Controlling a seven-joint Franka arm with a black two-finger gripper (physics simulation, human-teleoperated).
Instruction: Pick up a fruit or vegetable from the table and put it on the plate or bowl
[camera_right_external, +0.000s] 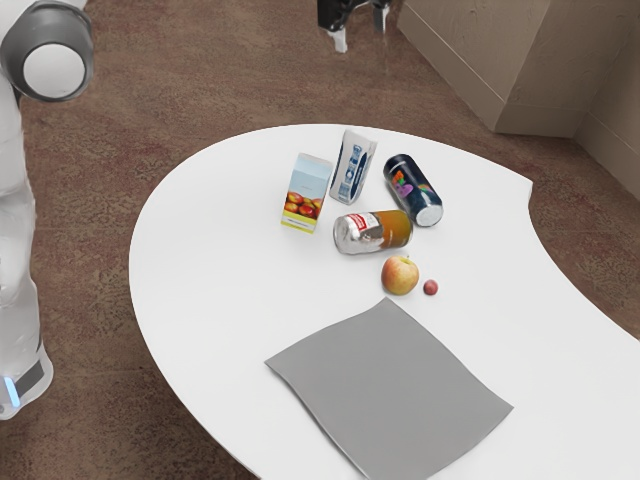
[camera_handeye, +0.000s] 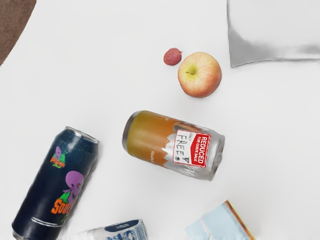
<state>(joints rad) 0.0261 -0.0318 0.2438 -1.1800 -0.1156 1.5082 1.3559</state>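
Observation:
A yellow-red apple (camera_right_external: 400, 274) (camera_handeye: 200, 74) lies on the white table (camera_right_external: 220, 290), with a small red fruit (camera_right_external: 430, 287) (camera_handeye: 172, 56) just beside it toward the exterior view's right. A flat grey sheet (camera_right_external: 390, 390) (camera_handeye: 272, 32) lies in front of them, close to the apple. My gripper (camera_right_external: 360, 35) hangs high over the table's far side, at the exterior view's upper edge, open and holding nothing. It is well above and behind the fruit.
Behind the apple lies an orange and silver drink can with a red label. A dark soda can (camera_right_external: 414, 189) (camera_handeye: 55, 185), a blue-white carton (camera_right_external: 352, 166) and a fruit juice carton (camera_right_external: 306, 193) crowd farther back. A beige cabinet (camera_right_external: 500, 60) stands beyond the table.

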